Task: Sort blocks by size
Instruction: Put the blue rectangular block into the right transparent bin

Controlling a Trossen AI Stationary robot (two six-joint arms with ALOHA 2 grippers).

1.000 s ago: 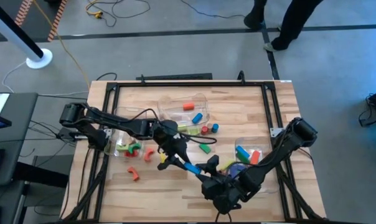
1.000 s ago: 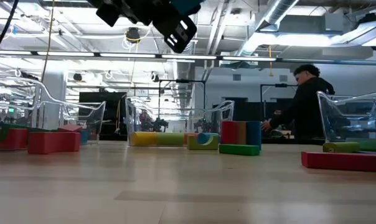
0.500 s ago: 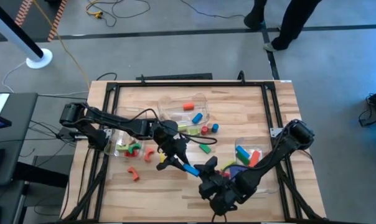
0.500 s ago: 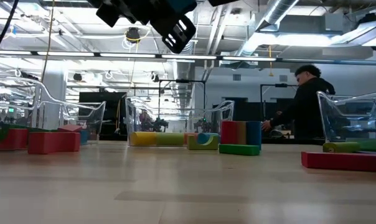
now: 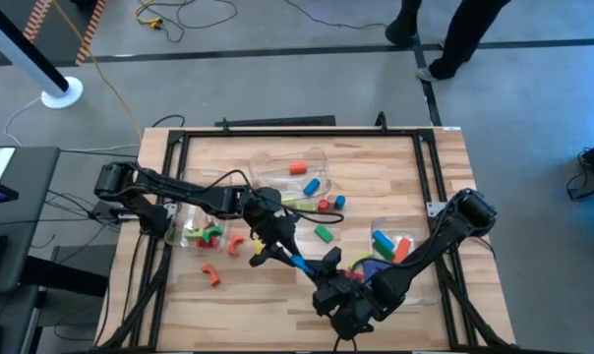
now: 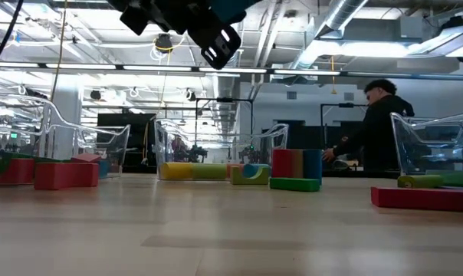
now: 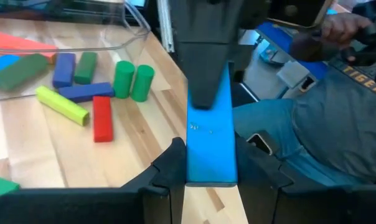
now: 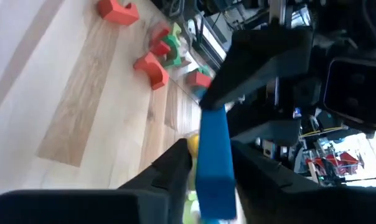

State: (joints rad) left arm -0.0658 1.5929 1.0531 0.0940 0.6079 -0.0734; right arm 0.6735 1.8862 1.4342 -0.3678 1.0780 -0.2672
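Observation:
A long blue bar (image 5: 299, 264) of the blocks hangs in the air above the table's middle, between my two grippers. My left gripper (image 5: 277, 251) is shut on the end toward the table's left, and my right gripper (image 5: 322, 275) is closing on the end toward the right. In the left wrist view the bar (image 7: 210, 137) runs away from my fingers into the dark right gripper (image 7: 206, 56). The right wrist view shows the bar (image 8: 214, 149) reaching into the left gripper (image 8: 256, 56). The other blocks lie loose on the table or in clear bins. My left gripper pinches the bar's near end (image 7: 210, 171) between its two fingers (image 7: 174, 163), on its two narrow long sides. The fingers lie along the bar and slant slightly down. The bar is clear of the table. My right gripper has the opposite end (image 8: 213, 177) of the bar between its two fingers (image 8: 175, 167), still part open, coming from the table's near right. The fingers lie along the bar. The bar is held aloft by my left gripper alone.
Clear bins stand at the far centre (image 5: 277, 167), left (image 5: 179, 231) and right (image 5: 415, 231), each with blocks inside. Red arches (image 5: 210, 275), a green block (image 5: 324, 234) and small cylinders (image 5: 326, 205) lie loose. A person stands in the room beyond (image 6: 377, 126).
My right gripper has closed further around the end of the blue bar. The bar stays aloft, and my left gripper has kept its hold.

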